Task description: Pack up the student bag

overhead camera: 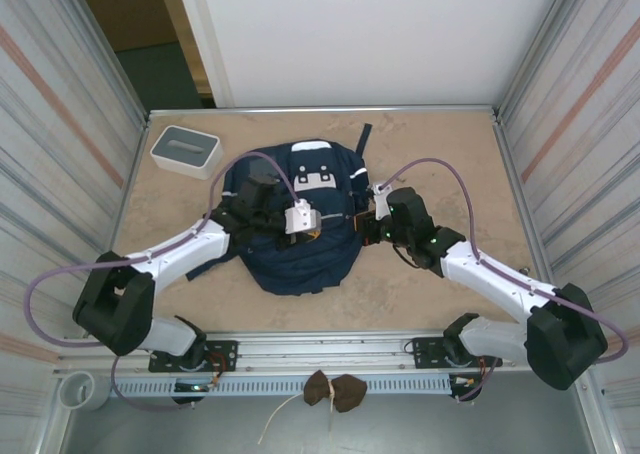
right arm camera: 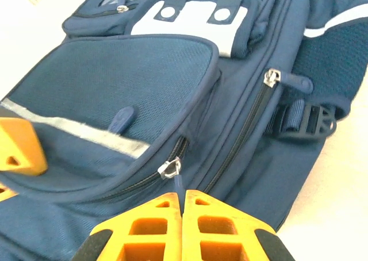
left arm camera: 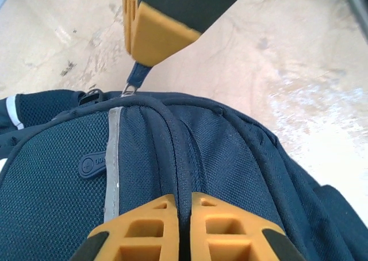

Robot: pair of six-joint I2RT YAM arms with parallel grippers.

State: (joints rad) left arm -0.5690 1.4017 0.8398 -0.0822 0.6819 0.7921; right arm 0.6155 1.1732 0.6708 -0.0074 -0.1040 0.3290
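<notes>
The student bag (overhead camera: 300,244), navy with white patches, lies flat in the middle of the table. My left gripper (overhead camera: 318,230) sits on the bag's front. In the left wrist view it (left arm camera: 183,199) is shut on a raised seam of the bag's fabric (left arm camera: 172,152). My right gripper (overhead camera: 366,217) is at the bag's right side. In the right wrist view it (right arm camera: 183,195) is shut on the blue pull tab (right arm camera: 180,183) of the front pocket's zipper, just below the silver slider (right arm camera: 170,168). The left wrist view also catches the right gripper's fingers (left arm camera: 161,31) pinching that tab (left arm camera: 138,74).
A small white-and-grey box (overhead camera: 185,149) stands at the back left of the table. A second zipper slider (right arm camera: 271,77) and a dark strap buckle (right arm camera: 313,120) lie on the bag's side. Corrugated walls close in both sides. Bare tabletop (overhead camera: 450,174) lies right of the bag.
</notes>
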